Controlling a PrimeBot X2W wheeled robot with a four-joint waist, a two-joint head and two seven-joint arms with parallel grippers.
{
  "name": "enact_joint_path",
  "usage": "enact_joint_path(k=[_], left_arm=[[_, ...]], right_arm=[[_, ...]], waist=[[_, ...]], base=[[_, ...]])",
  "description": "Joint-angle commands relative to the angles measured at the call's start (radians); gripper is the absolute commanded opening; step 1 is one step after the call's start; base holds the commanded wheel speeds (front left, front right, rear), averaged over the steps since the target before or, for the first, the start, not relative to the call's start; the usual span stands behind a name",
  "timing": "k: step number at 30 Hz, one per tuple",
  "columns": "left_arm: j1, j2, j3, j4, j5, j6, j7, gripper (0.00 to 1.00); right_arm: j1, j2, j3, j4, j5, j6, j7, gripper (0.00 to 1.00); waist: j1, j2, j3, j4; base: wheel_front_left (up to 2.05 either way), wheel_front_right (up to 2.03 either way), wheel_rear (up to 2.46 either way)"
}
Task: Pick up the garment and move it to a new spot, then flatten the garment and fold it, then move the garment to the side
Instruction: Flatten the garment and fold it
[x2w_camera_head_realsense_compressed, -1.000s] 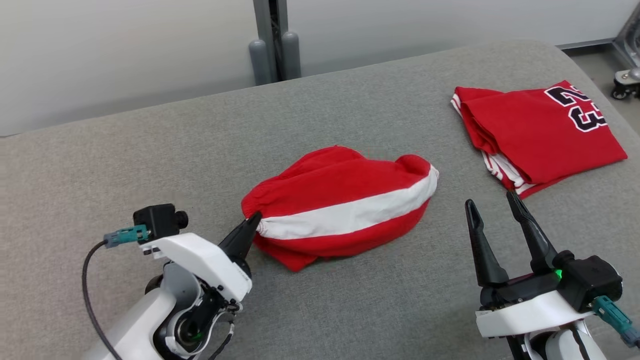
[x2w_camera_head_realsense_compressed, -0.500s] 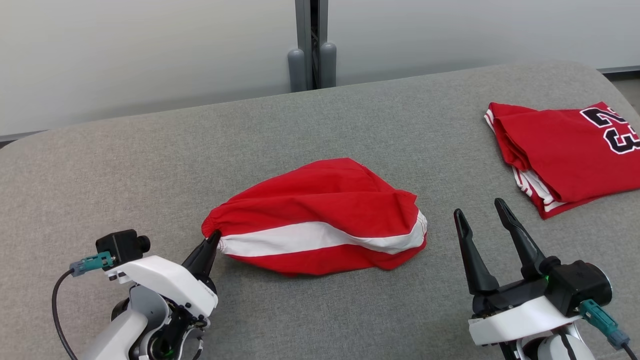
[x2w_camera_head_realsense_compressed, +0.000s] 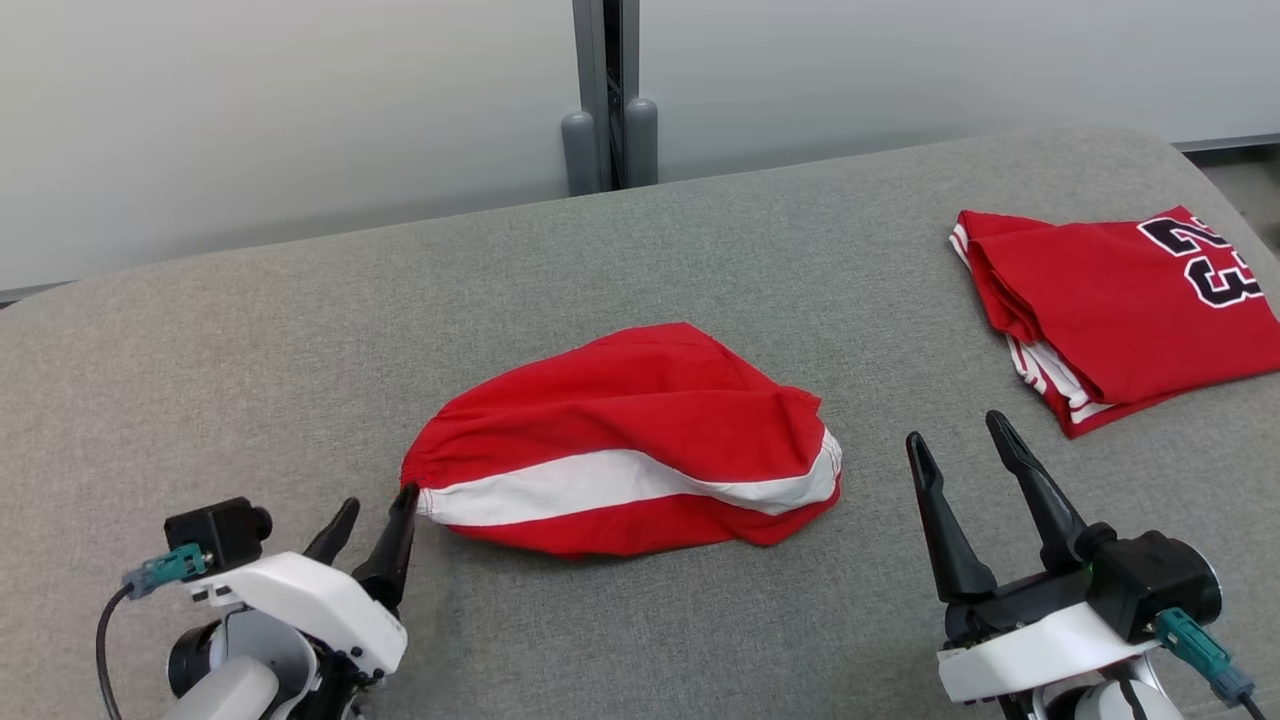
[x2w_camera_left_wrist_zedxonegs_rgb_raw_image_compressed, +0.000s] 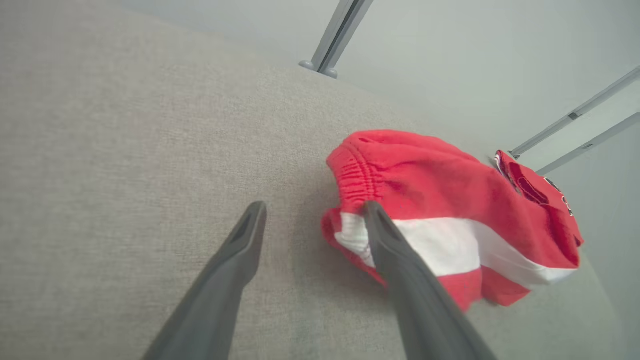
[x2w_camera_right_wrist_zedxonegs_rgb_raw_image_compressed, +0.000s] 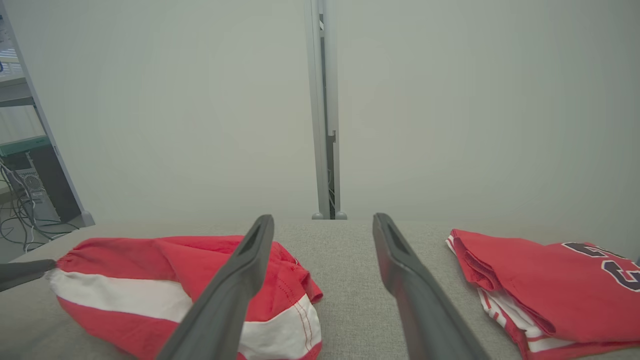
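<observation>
— Lying bunched in the middle of the grey cushion (x2w_camera_head_realsense_compressed: 300, 350), the red shorts (x2w_camera_head_realsense_compressed: 620, 440) are held by nothing. The left gripper (x2w_camera_head_realsense_compressed: 379, 497) is set at the elastic waistband (x2w_camera_left_wrist_zedxonegs_rgb_raw_image_compressed: 357, 172) end with its jaws spread, and the right gripper (x2w_camera_head_realsense_compressed: 955, 429) is poised near the leg end, jaws likewise spread and empty. What could be spoiled from here?

— If only the top layer is pinched, the shorts could be dragged into a tighter bundle rather than flattened. If the cloth is swept too far right, the folded jersey (x2w_camera_head_realsense_compressed: 1120, 300) could be disturbed.

— What cannot be made out?

— Whether the left gripper's inner finger touches the waistband cannot be told. The folds underneath are hidden, and the jersey is cut off at the edge.
</observation>
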Motion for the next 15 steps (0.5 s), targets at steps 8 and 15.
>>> enact_joint_path(k=[8,15], left_arm=[[0.089,0.052,0.037,-0.135,0.125,0.072,-0.098,1.0],[0.216,-0.026,0.204,-0.304,0.438,0.175,-0.108,1.0]], right_arm=[[0.025,-0.003,-0.006,0.008,0.002,0.0,0.0,1.0],[0.04,-0.002,-0.005,0.005,0.006,0.0,0.0,1.0]], waist=[[0.0,0.0,-0.037,0.016],[0.0,0.0,-0.061,0.035]], base=[[0.0,0.0,0.0],[0.0,0.0,0.0]])
